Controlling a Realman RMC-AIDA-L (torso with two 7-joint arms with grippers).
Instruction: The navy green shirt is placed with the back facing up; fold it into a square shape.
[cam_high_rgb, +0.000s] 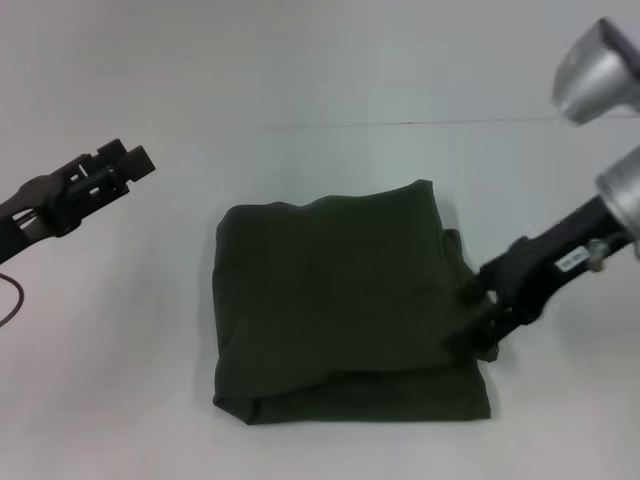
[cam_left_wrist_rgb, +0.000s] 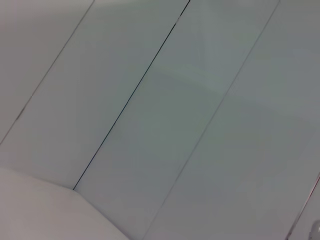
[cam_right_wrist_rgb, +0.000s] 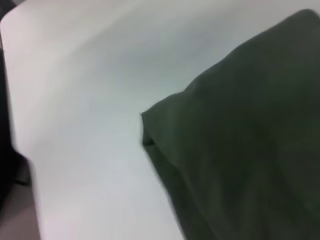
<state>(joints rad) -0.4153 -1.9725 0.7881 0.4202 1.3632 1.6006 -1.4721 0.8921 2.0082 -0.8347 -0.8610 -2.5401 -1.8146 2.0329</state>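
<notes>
Your navy green shirt lies in the centre of the head view on the white table, already gathered into a thick, roughly square bundle with stacked layers showing along its lower edge. So you look to be at the finishing step, tidying the shape rather than making a large fold. Your right gripper sits at the shirt's right edge, mid-right of the frame, its dark tips over the cloth; they are open and do not pinch the fabric. The right wrist view shows only the shirt's folded corner over bare table. Your left gripper hangs at the upper left of the frame, well apart from the shirt, and whether its fingers are spread or pressed together is not clear. The right side bulges unevenly near the upper corner, so your next move probably calls for squaring that edge, then drawing the right arm clear without dragging the top layer.
</notes>
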